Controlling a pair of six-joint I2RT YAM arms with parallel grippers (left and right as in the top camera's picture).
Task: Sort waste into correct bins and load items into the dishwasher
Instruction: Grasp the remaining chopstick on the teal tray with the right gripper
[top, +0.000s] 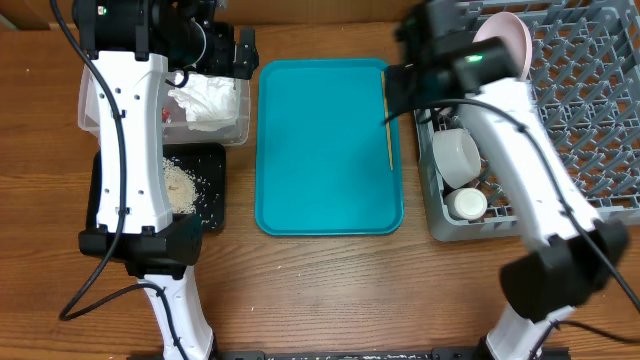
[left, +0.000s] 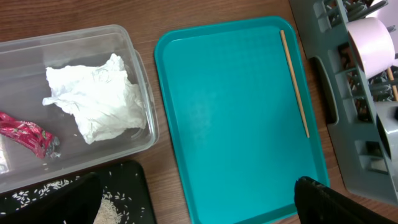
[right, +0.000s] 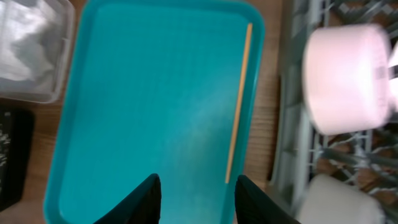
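A thin wooden chopstick (top: 388, 120) (right: 239, 102) (left: 295, 84) lies along the right edge of the teal tray (top: 320, 150). My right gripper (right: 199, 199) (top: 408, 85) hovers partly open above that side of the tray, nothing between its fingers. The grey dishwasher rack (top: 590, 110) holds an upright light pink plate (top: 505, 40) (right: 348, 78), a bowl (top: 457, 155) and a small cup (top: 467, 204). My left gripper (left: 199, 208) (top: 240, 50) is wide open above the bins. The clear tub (left: 140, 68) holds the napkin (left: 96, 96) and red wrapper (left: 25, 134). Rice (left: 112, 208) lies in the black tray (top: 215, 160).
The teal tray (left: 230, 118) sits between the bins on the left and the rack (left: 367, 155) on the right. Bare wooden table (top: 330, 290) runs along the front. Both arm bases stand at the front edge.
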